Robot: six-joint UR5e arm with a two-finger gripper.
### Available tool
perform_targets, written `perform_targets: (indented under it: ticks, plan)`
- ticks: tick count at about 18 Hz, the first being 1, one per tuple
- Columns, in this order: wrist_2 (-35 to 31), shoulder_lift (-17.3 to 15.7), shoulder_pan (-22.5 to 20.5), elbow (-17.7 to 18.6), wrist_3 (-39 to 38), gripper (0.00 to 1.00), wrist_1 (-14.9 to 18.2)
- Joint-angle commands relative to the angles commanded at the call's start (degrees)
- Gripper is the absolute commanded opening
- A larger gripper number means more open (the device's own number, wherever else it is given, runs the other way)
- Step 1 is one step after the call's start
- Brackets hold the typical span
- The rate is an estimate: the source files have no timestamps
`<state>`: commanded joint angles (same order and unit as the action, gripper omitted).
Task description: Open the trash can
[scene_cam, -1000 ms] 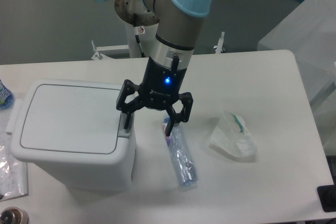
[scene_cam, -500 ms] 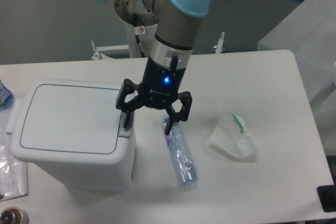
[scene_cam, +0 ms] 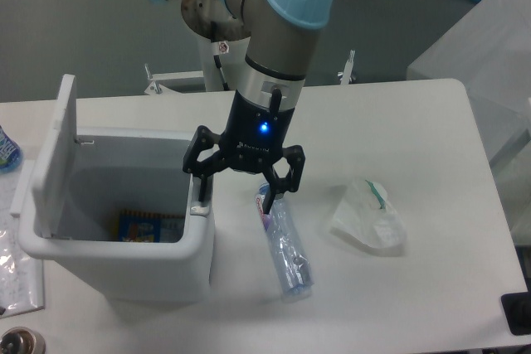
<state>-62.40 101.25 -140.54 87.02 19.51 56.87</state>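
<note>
The lid [scene_cam: 56,151] has sprung up since half a second ago: it lay flat then and now stands upright on the far left side of the trash can [scene_cam: 116,267], which sits at the table's left. A colourful packet [scene_cam: 139,225] shows inside. So the opening looks done. The gripper [scene_cam: 235,195] is spread wide and empty, 1 finger on the grey push tab [scene_cam: 200,206], the other high above a plastic-wrapped tube [scene_cam: 284,246].
</note>
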Motion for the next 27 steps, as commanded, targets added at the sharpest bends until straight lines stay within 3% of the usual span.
perform_targets:
  ticks: [5,9,14,20,27]
  plan:
    - [-0.3,0.8,-2.0,-3.2,0.1,1.0,-0.4]
    - [-3.8,2.5,-4.9,-4.0,3.4,1.0,-4.8]
    - [-11.5,3.5,-8.3,-3.1,13.3,1.0,-4.9]
    - [-19.6,8.7,-8.4,-3.7,25.7,1.0,-5.1]
    - [-22.4,11.7,-8.7,-3.3,26.7,1.0,-5.0]
